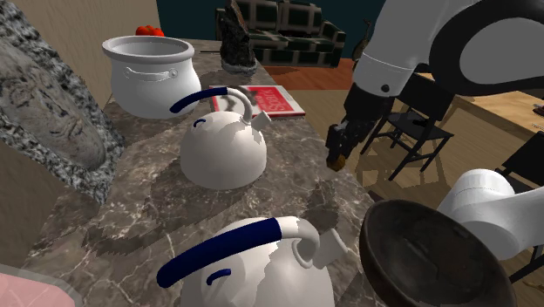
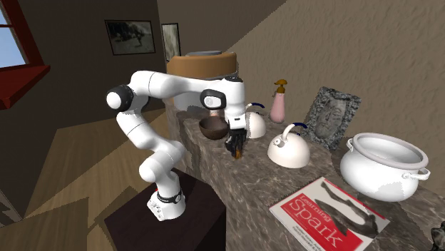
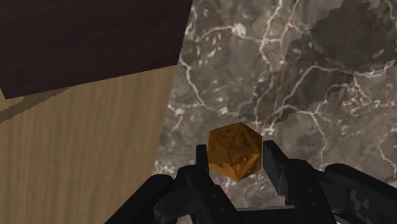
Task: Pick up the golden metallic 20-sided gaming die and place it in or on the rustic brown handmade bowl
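Observation:
A golden 20-sided die (image 3: 235, 153) with engraved faces sits clasped between my two black fingers (image 3: 202, 162). My gripper (image 3: 236, 164) is shut on it, above the marble counter (image 3: 305, 70) and close to its edge. From the shoulder, the gripper (image 1: 337, 153) hangs over the counter's right edge, with the dark brown bowl (image 1: 427, 257) nearer the camera, at the lower right. In the second exterior view the bowl (image 2: 212, 127) stands on the counter just left of the gripper (image 2: 236, 146).
Two white kettles (image 1: 222, 148) (image 1: 261, 270) with blue handles stand on the counter, a white pot (image 1: 150, 71) behind them. A red magazine (image 1: 277, 100) lies far back, and a stone picture frame (image 1: 44, 96) leans at the left. Wooden floor lies beyond the counter edge.

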You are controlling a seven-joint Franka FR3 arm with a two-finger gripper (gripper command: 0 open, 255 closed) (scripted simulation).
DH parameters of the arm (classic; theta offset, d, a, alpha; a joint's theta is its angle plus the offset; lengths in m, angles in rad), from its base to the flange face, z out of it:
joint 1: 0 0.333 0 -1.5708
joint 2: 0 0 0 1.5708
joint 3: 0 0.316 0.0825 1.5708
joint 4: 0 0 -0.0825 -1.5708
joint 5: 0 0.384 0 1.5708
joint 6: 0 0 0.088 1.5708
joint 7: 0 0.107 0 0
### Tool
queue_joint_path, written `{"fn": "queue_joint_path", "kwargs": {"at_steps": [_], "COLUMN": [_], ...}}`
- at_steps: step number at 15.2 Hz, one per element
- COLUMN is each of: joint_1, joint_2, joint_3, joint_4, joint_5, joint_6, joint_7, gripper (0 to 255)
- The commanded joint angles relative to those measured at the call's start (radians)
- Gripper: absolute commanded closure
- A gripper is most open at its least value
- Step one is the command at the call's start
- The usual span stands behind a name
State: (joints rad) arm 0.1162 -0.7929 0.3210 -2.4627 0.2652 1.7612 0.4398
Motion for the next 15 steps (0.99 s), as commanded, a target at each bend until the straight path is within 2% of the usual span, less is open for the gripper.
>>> {"fn": "queue_joint_path", "kwargs": {"at_steps": [1, 15], "joint_1": [-0.002, -0.017], "joint_2": [0.003, 0.047], "joint_3": [-0.003, -0.031], "joint_4": [0.025, 0.239], "joint_5": [-0.004, -0.034], "joint_6": [-0.022, -0.192], "joint_7": [0.003, 0.018], "gripper": [255, 255]}}
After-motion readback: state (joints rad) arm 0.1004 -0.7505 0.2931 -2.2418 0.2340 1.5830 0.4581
